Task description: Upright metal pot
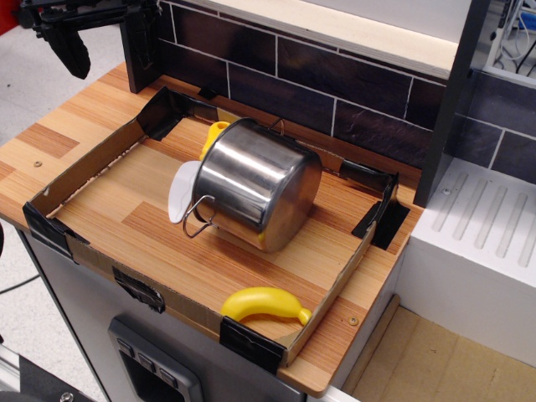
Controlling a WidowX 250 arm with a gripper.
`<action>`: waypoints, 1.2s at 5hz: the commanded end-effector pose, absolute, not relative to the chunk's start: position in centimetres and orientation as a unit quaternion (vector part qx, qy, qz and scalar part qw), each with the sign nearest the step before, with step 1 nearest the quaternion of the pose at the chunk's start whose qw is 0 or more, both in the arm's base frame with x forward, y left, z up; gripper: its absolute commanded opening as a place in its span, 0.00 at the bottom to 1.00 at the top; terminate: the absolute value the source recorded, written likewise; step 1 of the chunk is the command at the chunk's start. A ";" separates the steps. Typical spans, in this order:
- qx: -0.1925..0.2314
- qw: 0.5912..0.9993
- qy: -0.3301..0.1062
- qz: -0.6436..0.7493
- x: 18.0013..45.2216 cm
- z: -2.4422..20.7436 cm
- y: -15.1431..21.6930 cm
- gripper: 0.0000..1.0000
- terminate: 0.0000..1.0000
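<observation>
The metal pot (pixel 251 184) is shiny steel and lies tipped on its side in the middle of the cardboard-walled wooden counter (pixel 126 226). Its rim end points left and a wire loop handle (pixel 198 219) sticks out at the lower left. My black gripper (pixel 105 52) hangs at the top left corner, well above and to the left of the pot. Its two fingers stand wide apart with nothing between them.
A yellow banana (pixel 265 303) lies by the front cardboard wall. A white utensil (pixel 180 197) and a yellow item (pixel 215 134) sit against the pot's left side. A dark tiled wall (pixel 335 84) runs behind. A white sink unit (pixel 477 243) stands to the right.
</observation>
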State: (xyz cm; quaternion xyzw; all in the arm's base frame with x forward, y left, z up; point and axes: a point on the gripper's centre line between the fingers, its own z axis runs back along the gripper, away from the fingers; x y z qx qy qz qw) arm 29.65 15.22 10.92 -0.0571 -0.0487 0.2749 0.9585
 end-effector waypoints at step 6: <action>-0.269 0.932 0.028 0.240 32.9 11.6 5.4 1.00 0.00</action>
